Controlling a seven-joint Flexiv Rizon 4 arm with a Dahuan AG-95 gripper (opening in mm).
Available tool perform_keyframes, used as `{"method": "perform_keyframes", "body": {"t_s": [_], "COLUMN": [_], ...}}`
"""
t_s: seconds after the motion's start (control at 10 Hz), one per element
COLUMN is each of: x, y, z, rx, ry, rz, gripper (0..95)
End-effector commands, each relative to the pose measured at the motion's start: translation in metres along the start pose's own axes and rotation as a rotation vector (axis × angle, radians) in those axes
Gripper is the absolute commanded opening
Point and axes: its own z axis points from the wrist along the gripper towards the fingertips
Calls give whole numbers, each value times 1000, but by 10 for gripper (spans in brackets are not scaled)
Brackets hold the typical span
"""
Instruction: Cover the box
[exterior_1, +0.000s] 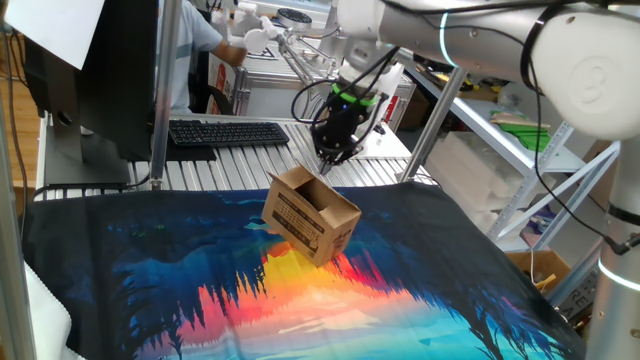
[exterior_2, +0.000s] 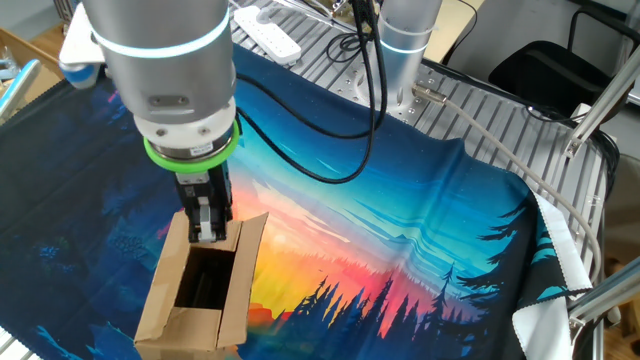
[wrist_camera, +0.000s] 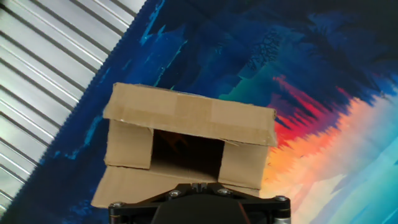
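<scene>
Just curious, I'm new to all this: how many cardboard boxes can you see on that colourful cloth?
1: a small brown corrugated cardboard box near the cloth's far edge, directly under the robot's gripper. Others may be out of view.

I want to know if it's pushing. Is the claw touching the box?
Cannot tell. In the other fixed view the shut claw overlaps the box flap; no gap or contact shows plainly.

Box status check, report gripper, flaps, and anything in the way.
Gripper shut, empty, above the box. Box top partly open, dark gap showing between flaps. Nothing blocking on the cloth.
</scene>
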Motion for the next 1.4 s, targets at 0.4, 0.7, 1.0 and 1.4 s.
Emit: {"method": "perform_keyframes", "body": {"t_s": [0.4,0.7,1.0,1.4], "x": [0,0,-8,28], "y": [1,1,-4,16], "z": [0,0,-3,8], "rx": [13,4,21,2], "ry": [-13,-26,-16,-13], "rz": [-163,-275,-424,-321], "gripper": [190,190,0,0]}}
